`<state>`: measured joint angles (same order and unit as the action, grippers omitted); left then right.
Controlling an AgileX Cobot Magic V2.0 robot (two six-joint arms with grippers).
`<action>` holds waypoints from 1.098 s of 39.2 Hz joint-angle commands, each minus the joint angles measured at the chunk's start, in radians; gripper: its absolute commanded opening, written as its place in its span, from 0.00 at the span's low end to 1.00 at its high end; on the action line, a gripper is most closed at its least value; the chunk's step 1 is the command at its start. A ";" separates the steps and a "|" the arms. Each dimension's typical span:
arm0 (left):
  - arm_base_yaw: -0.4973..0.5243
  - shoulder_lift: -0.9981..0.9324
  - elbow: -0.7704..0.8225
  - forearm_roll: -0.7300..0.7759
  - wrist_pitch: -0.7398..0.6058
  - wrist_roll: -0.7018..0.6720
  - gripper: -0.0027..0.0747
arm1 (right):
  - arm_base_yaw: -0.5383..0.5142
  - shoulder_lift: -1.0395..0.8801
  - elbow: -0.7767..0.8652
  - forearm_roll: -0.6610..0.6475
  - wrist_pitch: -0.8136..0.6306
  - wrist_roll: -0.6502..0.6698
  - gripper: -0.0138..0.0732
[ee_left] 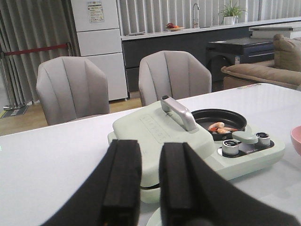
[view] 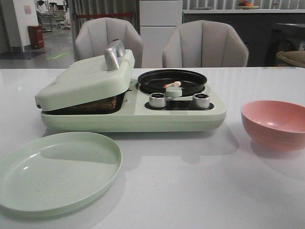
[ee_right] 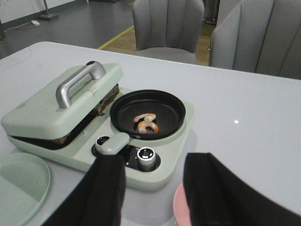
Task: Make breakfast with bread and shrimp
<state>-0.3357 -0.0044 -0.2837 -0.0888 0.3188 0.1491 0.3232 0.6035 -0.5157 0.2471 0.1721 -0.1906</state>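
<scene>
Bread [view: 97, 105] sits under the lid [view: 86, 78], shrimp [ee_right: 146, 123] in the pan [ee_right: 148, 114]; both grippers [ee_left: 141, 181] [ee_right: 153, 188] released, empty. Lift by the handle [ee_right: 77, 84], squarely.

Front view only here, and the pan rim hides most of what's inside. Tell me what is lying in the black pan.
Observer: In the right wrist view, pink-orange shrimp lies curled on the floor of the black pan, near its middle. Nothing else is in it.
Operator: Report the right claw. I see no arms.
Observer: The right claw is open and empty, with the cooker's knobs just ahead of it.
Operator: Now the left claw.
Observer: The left claw holds nothing. Its fingers stand close together with a narrow gap, pointing at the green lid.
</scene>
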 commanded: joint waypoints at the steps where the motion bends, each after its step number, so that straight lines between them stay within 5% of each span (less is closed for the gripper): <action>1: -0.007 -0.015 -0.027 -0.009 -0.087 -0.008 0.33 | 0.004 -0.124 0.067 -0.001 -0.098 -0.005 0.64; 13: -0.007 -0.015 -0.027 -0.009 -0.087 -0.008 0.33 | 0.005 -0.451 0.313 -0.001 -0.241 -0.005 0.62; 21: -0.007 -0.015 -0.027 -0.009 -0.087 -0.008 0.33 | 0.005 -0.459 0.338 -0.001 -0.243 -0.005 0.30; 33: -0.007 -0.015 -0.027 -0.026 -0.085 -0.008 0.32 | 0.005 -0.459 0.338 -0.001 -0.232 -0.005 0.32; 39: -0.007 -0.015 -0.027 -0.026 -0.076 -0.008 0.17 | 0.005 -0.459 0.338 -0.001 -0.231 -0.005 0.32; 43: -0.007 -0.015 -0.027 -0.026 -0.076 -0.008 0.19 | 0.005 -0.459 0.338 -0.001 -0.231 -0.005 0.32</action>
<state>-0.3357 -0.0044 -0.2837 -0.1027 0.3168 0.1491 0.3251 0.1362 -0.1491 0.2471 0.0184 -0.1906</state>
